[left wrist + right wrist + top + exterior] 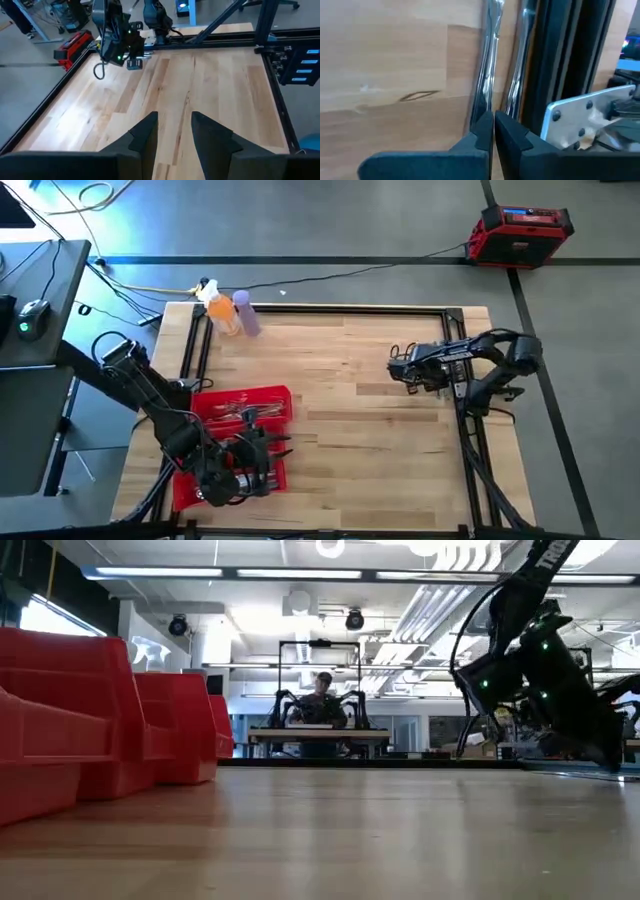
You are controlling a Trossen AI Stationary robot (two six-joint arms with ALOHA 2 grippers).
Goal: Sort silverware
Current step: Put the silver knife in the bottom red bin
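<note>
High view: slim, shiny metal silverware lies jumbled in the red plastic tray, left gripper above it, fingers parted and empty. Right gripper hovers across the table, pinched shut on nothing. Light, stiff, slippery pieces; best pinched mid-handle.

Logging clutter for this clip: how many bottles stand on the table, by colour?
orange bottle: 1
purple bottle: 1
total: 2
</note>
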